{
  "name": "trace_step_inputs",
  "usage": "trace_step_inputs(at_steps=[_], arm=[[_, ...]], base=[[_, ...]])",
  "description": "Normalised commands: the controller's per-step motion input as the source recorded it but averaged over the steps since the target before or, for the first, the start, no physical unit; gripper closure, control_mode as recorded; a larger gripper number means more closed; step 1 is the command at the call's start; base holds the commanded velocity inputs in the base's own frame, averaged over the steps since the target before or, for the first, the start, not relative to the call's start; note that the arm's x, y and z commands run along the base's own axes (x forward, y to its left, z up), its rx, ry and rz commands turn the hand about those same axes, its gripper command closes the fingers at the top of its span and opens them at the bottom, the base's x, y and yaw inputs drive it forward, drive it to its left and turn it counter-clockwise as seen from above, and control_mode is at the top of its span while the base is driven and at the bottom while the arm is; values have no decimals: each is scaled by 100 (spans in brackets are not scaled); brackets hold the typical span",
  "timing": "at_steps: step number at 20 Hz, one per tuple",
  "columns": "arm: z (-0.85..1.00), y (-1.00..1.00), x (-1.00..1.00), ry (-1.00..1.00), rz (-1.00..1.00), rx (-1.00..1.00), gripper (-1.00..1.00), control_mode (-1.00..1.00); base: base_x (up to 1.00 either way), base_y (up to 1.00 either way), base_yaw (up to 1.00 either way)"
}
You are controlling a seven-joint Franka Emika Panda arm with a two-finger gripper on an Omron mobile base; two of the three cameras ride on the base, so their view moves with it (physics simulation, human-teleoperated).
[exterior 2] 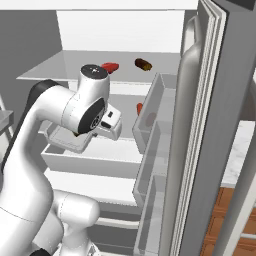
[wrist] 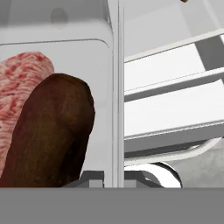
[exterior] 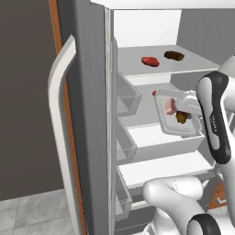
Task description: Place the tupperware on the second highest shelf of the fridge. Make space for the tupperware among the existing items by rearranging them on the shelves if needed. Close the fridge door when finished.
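Observation:
The fridge point(exterior: 92, 114) stands open. My gripper point(wrist: 114, 178) is shut on the rim of the tupperware point(exterior: 176, 120), with one fingertip on each side of its wall. The tray hangs tilted in front of the second highest shelf point(exterior: 142, 98), with a pink piece point(exterior: 170, 106) and a dark brown piece point(exterior: 181, 117) inside. The hand view shows both pieces close up, the pink piece point(wrist: 22, 74) and the brown piece point(wrist: 52, 131). A red lump point(exterior: 150, 61) and a dark brown lump point(exterior: 174, 56) lie on the top shelf. An orange-red lump point(exterior 2: 140, 108) sits on the second highest shelf point(exterior 2: 126, 104).
Grey door bins point(exterior: 128, 98) line the left door, which has a long pale handle point(exterior: 59, 114). The right door point(exterior 2: 215, 125) with its bins point(exterior 2: 155, 112) stands close beside the arm. Below the tray is a white drawer point(exterior: 170, 144), with lower shelves under it.

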Motion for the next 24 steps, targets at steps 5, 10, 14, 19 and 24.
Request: trace_step_inputs(at_steps=[5,10,14,19,24], arm=[[-15,0,0,0,-52,0,100,-100],[-30,-6,0,0,-63,0,100,-100],[-46,-12,2,-4,-66,7,100,-100],[-19,2,12,0,-53,13,100,-100],[0,4,21,0,-15,24,100,-100]], base=[[0,0,0],[0,0,0],[0,0,0],[0,0,0],[0,0,0]])
